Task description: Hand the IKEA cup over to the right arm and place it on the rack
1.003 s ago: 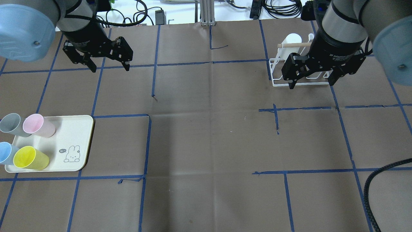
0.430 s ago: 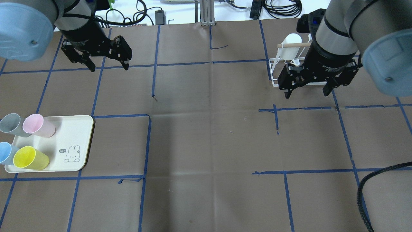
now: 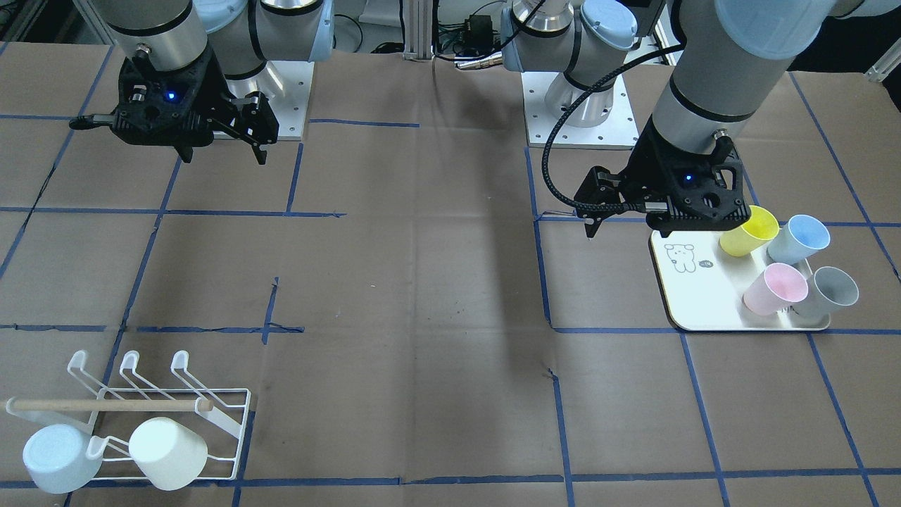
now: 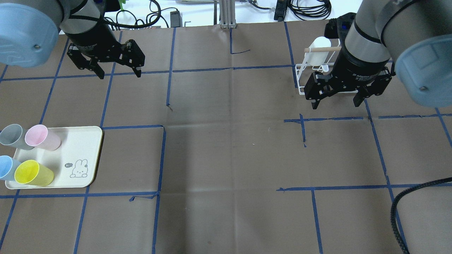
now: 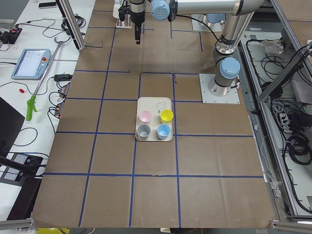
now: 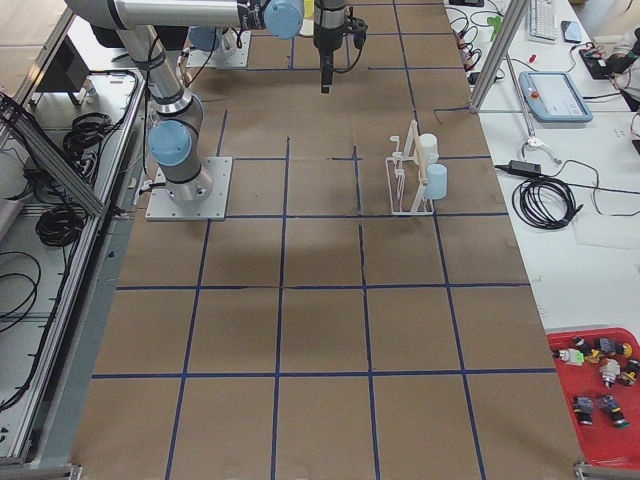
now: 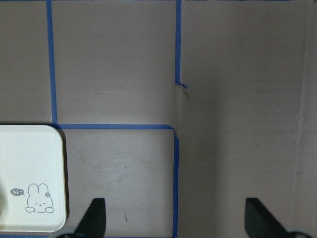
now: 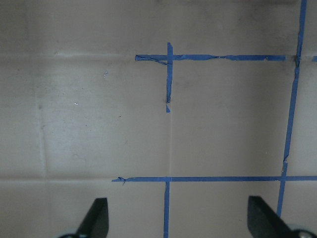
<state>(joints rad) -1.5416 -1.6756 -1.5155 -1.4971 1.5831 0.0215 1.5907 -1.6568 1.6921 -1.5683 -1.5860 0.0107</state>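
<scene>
As right arm (image 4: 367, 53) pulls back from rack (image 4: 304, 76), both jaws released, empty; cups (image 4: 33, 173) on tray (image 4: 81, 148) untouched, next pickup pending.

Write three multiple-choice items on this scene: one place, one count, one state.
1. The tray lies on: A the robot's left side; B its right side; C the table's centre.
2. Cups on the rack: A none; B two; C four.
3. Jaws of the left gripper: A shut on a cup; B open, empty; C shut, empty.
Answers: A, the overhead view shows it on the left arm's side; B, a white cup and a pale blue cup sit there; B, the left wrist view shows the jaws spread with nothing between.
</scene>
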